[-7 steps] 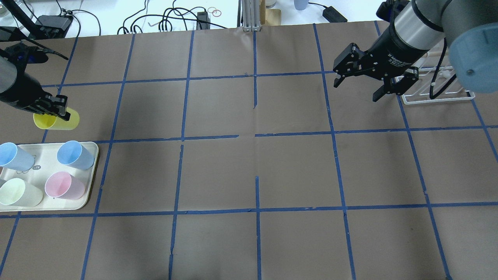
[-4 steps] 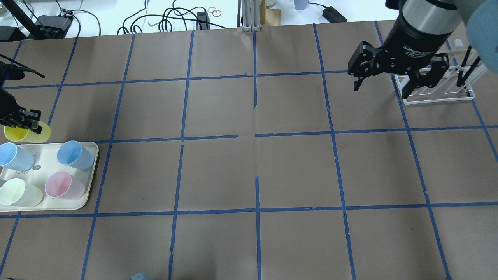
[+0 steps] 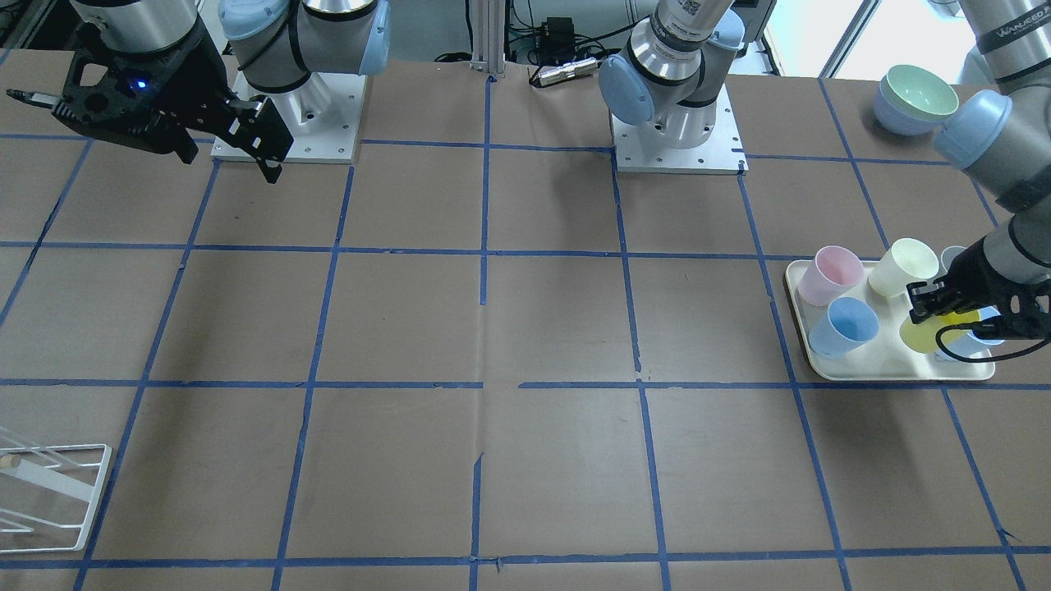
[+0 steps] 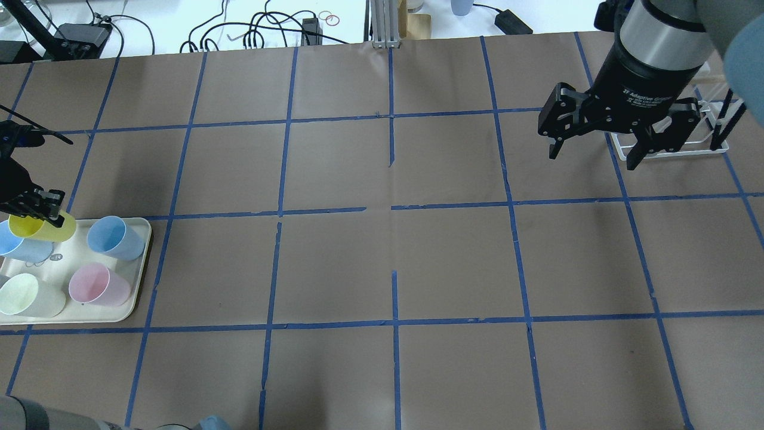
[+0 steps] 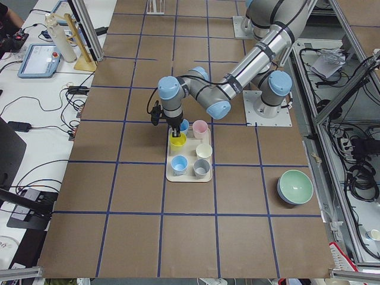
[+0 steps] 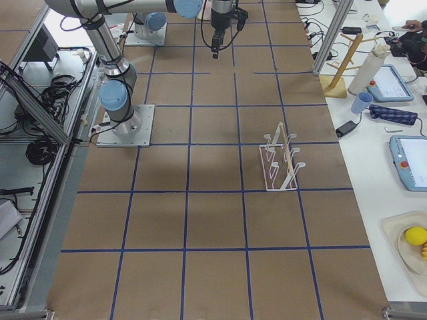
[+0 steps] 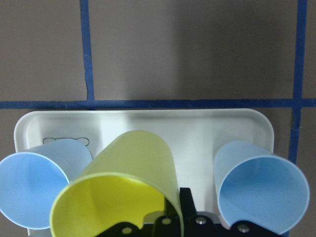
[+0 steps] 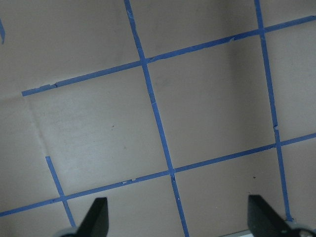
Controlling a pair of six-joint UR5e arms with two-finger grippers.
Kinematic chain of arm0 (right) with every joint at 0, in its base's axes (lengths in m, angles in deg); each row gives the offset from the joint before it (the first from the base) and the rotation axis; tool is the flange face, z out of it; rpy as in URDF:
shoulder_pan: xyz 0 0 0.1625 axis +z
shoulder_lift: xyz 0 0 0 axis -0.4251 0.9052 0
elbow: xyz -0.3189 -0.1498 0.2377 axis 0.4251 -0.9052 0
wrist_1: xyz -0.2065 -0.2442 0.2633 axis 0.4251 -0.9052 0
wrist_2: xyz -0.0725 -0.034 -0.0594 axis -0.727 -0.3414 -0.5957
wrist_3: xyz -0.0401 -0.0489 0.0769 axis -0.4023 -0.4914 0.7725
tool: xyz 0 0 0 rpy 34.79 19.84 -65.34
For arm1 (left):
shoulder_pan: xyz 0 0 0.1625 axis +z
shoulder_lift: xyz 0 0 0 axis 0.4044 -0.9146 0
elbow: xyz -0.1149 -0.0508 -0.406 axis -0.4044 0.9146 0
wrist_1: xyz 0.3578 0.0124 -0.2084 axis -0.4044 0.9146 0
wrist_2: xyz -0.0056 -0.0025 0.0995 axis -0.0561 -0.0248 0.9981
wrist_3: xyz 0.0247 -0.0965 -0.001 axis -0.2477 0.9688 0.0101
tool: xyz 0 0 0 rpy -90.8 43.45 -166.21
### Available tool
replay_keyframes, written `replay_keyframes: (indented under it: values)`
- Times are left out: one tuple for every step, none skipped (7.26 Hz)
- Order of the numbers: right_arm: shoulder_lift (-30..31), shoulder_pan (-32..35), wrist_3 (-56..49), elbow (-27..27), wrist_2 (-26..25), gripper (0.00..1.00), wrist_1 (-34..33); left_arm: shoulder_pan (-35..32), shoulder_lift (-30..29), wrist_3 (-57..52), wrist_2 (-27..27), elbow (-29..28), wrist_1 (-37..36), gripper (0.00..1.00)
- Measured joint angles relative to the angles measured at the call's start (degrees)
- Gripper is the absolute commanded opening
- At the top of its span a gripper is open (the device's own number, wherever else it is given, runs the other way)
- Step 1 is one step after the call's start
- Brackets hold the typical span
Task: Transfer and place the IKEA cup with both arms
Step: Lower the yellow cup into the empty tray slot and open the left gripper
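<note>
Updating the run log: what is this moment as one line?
left gripper: shut on yellow IKEA cup, over tray | right gripper: open, empty, above table | cup not yet released

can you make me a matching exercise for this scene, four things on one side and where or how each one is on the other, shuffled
Things
1. bright yellow plastic tumbler
2. pink plastic tumbler
3. right black two-finger gripper
4. white wire rack

Places or states
a. open, holding nothing, above the brown table
b. standing on the cream tray, untouched
c. upright, gripped at its rim by the left gripper at the tray's edge
d. on the table at the robot's right end

Pairs: 1-c, 2-b, 3-a, 4-d
</note>
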Motion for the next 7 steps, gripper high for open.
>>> replay_keyframes:
  values:
    - [-0.09,0.03,-0.17,0.20,0.10,1.00,-0.05,-0.03,-0.66,-0.01,0.56,0.15,0.08,0.00]
    - [-0.33,0.05,-0.43,0.32,0.20,1.00,-0.22,-0.43,-0.96,-0.01,0.69,0.31,0.42,0.00]
    - [-0.48,0.05,-1.46,0.40,0.30,1.00,-0.38,-0.98,-0.96,-0.01,0.67,0.68,0.91,0.00]
    - [-0.53,0.05,-3.54,0.45,0.41,1.00,-0.52,-1.21,-0.95,-0.01,0.70,1.01,1.13,0.00]
    - [-0.55,0.05,-5.38,0.54,0.53,1.00,-0.63,-1.24,-0.94,-0.01,0.72,1.10,1.18,0.12]
    - [-0.56,0.05,-6.16,0.91,0.62,1.00,-0.88,-1.15,-0.92,-0.01,0.72,1.05,1.18,0.99]
    - [-0.57,0.05,-6.27,1.51,0.88,1.00,-1.51,-1.05,-0.90,-0.01,0.75,1.03,1.15,1.00]
